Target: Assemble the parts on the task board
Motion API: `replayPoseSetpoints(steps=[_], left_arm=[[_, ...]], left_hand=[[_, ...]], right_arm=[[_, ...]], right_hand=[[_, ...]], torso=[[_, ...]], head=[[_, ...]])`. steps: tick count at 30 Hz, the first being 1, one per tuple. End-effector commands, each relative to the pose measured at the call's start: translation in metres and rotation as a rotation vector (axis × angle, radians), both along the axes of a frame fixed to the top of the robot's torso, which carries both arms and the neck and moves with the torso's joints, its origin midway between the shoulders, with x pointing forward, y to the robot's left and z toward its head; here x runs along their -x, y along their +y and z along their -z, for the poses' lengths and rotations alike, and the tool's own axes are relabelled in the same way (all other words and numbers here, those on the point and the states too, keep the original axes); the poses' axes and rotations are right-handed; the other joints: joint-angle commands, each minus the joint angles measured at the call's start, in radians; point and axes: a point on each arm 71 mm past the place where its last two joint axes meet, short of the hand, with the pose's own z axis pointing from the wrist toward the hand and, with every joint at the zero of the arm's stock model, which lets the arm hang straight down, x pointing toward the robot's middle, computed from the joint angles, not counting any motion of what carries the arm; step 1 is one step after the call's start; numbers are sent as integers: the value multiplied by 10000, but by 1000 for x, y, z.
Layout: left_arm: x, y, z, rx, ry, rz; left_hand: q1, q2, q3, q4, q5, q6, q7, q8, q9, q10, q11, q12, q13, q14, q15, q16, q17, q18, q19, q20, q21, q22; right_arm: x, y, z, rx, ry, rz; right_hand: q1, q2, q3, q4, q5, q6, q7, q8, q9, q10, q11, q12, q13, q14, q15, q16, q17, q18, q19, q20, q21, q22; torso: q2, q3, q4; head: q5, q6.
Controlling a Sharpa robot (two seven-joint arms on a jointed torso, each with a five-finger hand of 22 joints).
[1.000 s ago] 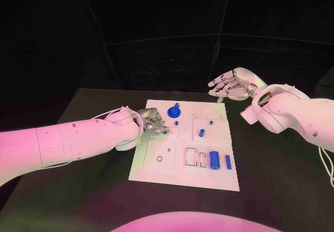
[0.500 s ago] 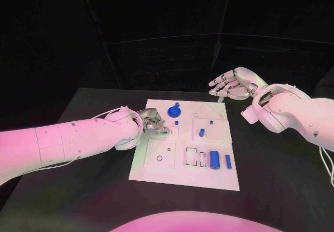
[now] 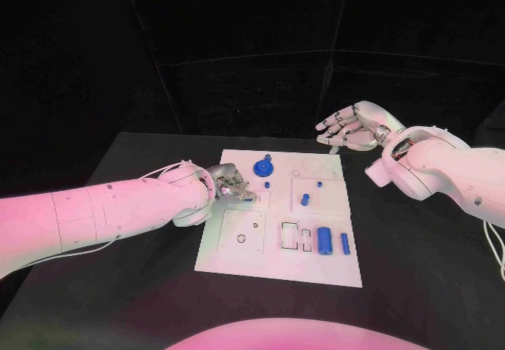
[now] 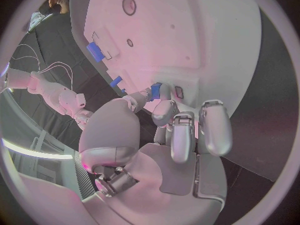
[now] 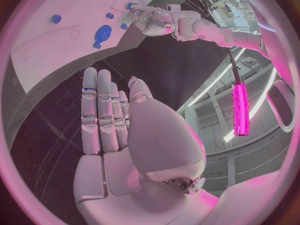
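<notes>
Currently left hand (image 3: 230, 185) pinches a small blue peg (image 4: 155, 90) over the task board's (image 3: 276, 255) left-centre; right hand (image 3: 352, 128), open and empty, hovers upper right.

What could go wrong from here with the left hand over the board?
The left hand pinches a small blue part at its fingertips over the task board; the light grip could let it slip or tilt before seating. Its fingers work near the blue disc and could nudge it.
</notes>
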Motion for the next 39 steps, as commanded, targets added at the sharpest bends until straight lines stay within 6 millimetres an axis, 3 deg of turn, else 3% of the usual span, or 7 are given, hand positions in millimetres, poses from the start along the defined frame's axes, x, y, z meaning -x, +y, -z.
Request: replayPoseSetpoints(steps=[1,16,29,33,39], left_arm=[[0,-1,0,110,179,-117],[-8,-4,-9,35,180,-140],[-11,-5,-8,-436,658,-81],[-11,-5,-8,-464,809,-48],[-14,-6,-16,-250,1141,-59]], left_hand=[[-118,7,-9,57,36,82,-5,-20,-16,80,11,56,14,1040,-48,31,2634,-111,18,-39,38,1],[-100,17,-9,56,42,112,-37,-3,-8,138,-11,153,134,1040,-56,31,2634,-124,46,-44,78,65],[-38,-31,-10,-9,44,159,-67,18,0,195,-34,234,233,1040,-66,31,2634,-126,51,-51,81,73],[176,-31,104,-188,76,166,-100,6,-7,209,-66,241,246,1040,-86,31,2634,-124,54,-66,82,80],[897,44,828,-872,711,84,-72,-74,-36,201,-68,155,203,1040,-97,31,2634,-128,54,-94,80,105]], right_arm=[[0,2,-1,-9,70,-155],[-1,4,0,-22,131,-248],[0,5,0,-14,172,-301],[0,6,0,-11,182,-318],[0,7,1,-12,188,-341]], right_hand=[[-63,-16,43,30,62,-13,-51,58,-13,27,0,-35,-9,66,-4,-37,9,32,61,-30,-27,-14],[-45,-9,86,43,66,-21,-46,60,-14,22,5,-41,-39,58,-1,-58,13,30,62,-29,-49,-26],[-45,-4,104,55,66,-24,-43,60,-15,20,8,-43,-52,55,2,-66,15,29,62,-28,-58,-31],[-44,-4,112,59,66,-27,-42,60,-15,18,10,-45,-59,52,4,-72,16,28,62,-27,-62,-34],[-44,-4,112,59,66,-27,-42,60,-15,18,10,-45,-59,52,4,-72,16,28,62,-27,-62,-34]], torso=[[6,-4,-5],[13,6,-25],[3,2,0],[-4,-3,2],[-3,0,-2]], head=[[-6,-9],[23,-40],[-38,-84],[-46,-85],[-32,-93]])
